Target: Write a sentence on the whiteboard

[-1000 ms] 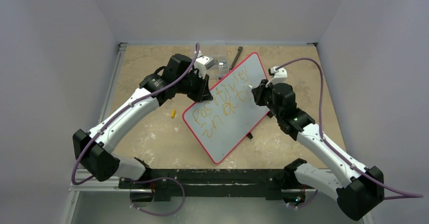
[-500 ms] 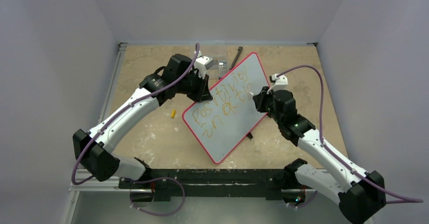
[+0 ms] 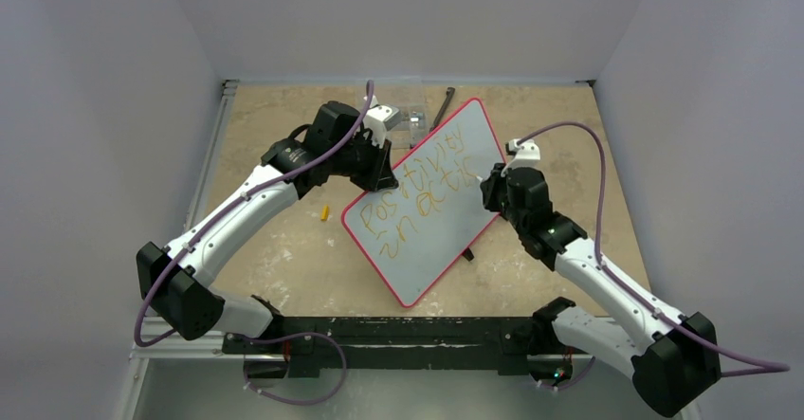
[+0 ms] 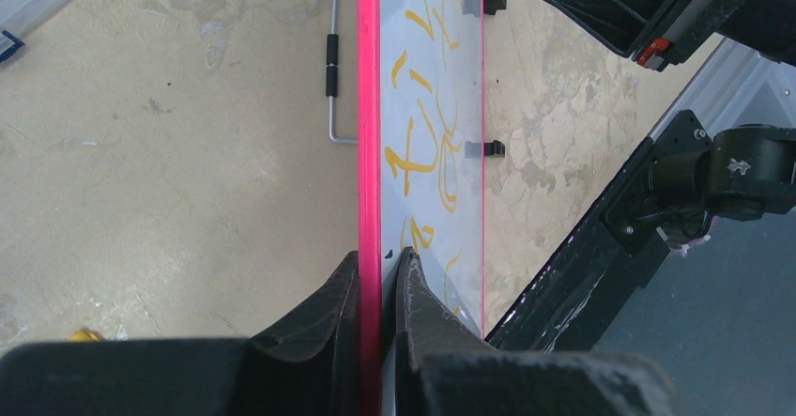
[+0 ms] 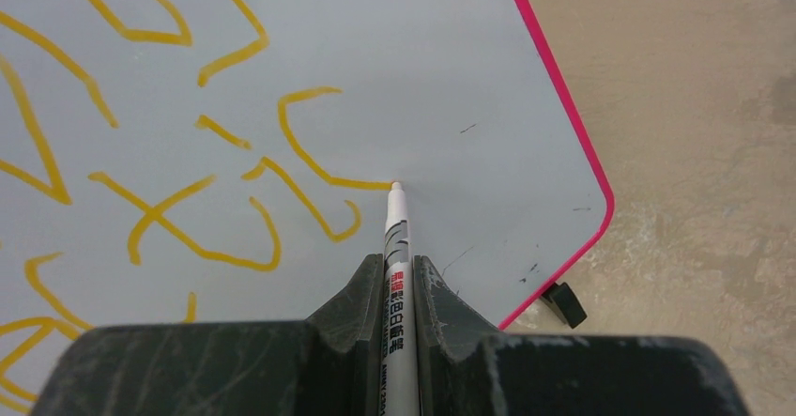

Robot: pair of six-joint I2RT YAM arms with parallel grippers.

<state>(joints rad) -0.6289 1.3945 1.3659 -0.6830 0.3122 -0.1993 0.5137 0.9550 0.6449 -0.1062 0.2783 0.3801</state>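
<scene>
While the left hand (image 4: 380,258) is pinching the whiteboard (image 4: 369,106) by its rim, the right hand (image 5: 399,264) is pinching a white marker (image 5: 396,223), touching its tip to the sentence (image 5: 357,185).

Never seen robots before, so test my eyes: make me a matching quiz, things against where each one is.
1 white marker pen
2 glossy pink-framed whiteboard
3 small yellow piece
4 orange-yellow lettering

A lying on the tan table
B edge pinched by left fingers
C clamped in right fingers
D written on the board's face

Pairs: 1-C, 2-B, 3-A, 4-D
</scene>
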